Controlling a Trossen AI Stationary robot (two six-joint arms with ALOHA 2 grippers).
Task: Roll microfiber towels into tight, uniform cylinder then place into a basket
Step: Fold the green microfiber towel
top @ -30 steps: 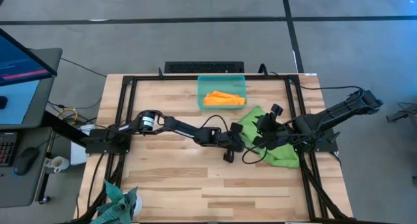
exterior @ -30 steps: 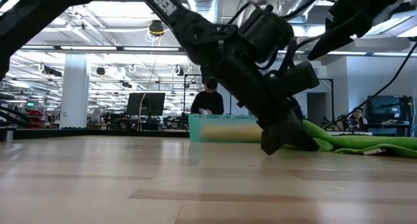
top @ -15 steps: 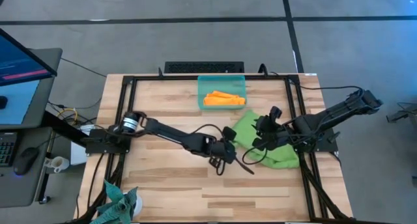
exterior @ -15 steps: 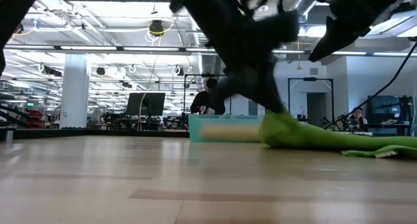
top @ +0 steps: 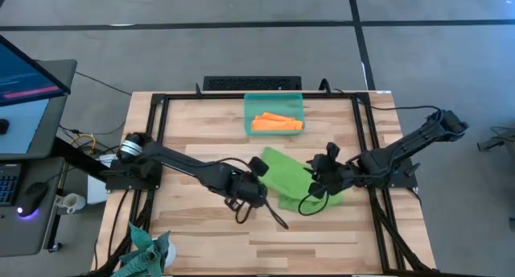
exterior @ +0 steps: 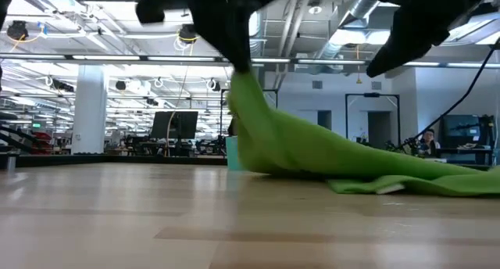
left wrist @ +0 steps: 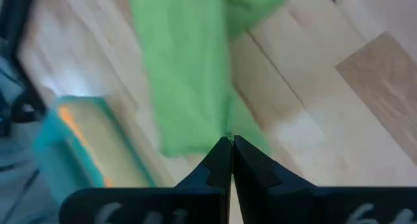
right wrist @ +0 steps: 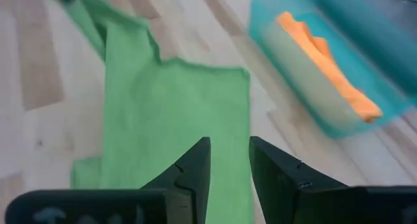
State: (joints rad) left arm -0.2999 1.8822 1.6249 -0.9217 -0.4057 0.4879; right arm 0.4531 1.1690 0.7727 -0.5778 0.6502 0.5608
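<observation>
left end effector [top: 259,169] clamped on green towel [top: 294,177] corner, lifted mid-counter | right end effector [top: 319,179] fingers apart over towel | orange towel [top: 276,121] in basket [top: 249,115], far side

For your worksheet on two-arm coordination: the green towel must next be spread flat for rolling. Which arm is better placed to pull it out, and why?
Probably the left. The left gripper is shut on the green towel, lifting its corner off the table. The right gripper hangs open above the cloth, holding nothing.
</observation>
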